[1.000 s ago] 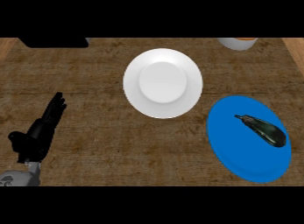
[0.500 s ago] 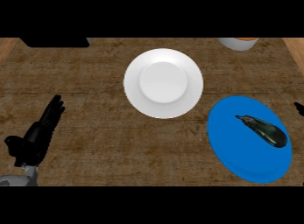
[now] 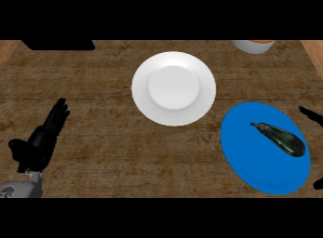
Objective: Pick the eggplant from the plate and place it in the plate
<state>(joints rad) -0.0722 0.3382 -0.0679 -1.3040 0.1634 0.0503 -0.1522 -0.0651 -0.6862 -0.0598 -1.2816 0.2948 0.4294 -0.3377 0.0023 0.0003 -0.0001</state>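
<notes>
While the eggplant (image 3: 280, 139) lay untouched on the blue plate (image 3: 250, 160), toward that plate's right side, the job stood at its first step — the reach. The right hand (image 3: 318, 120) showed only as dark fingers at the view's right edge, just beside the blue plate's rim, with another dark bit lower down near the corner; whether those fingers were spread or curled could not be told, and they held nothing that showed. The left hand (image 3: 40, 142) rested at the view's lower left, well apart from both plates, fingers straight and pointing up, holding nothing.

By my reading, the next move called for the right hand to come in over the blue plate's rim, settle on the eggplant along its length, and close round it before any lift. The white plate (image 3: 174, 88) sat up and to the left of the blue one, near it but not touching, and looked the likely target.

The counter (image 3: 102, 121) was dark, rough-grained wood with paler wooden edges at both sides. A dark block (image 3: 57, 44) sat at the far left — a pale bowl (image 3: 253, 45) with something orange in it at the far right.
</notes>
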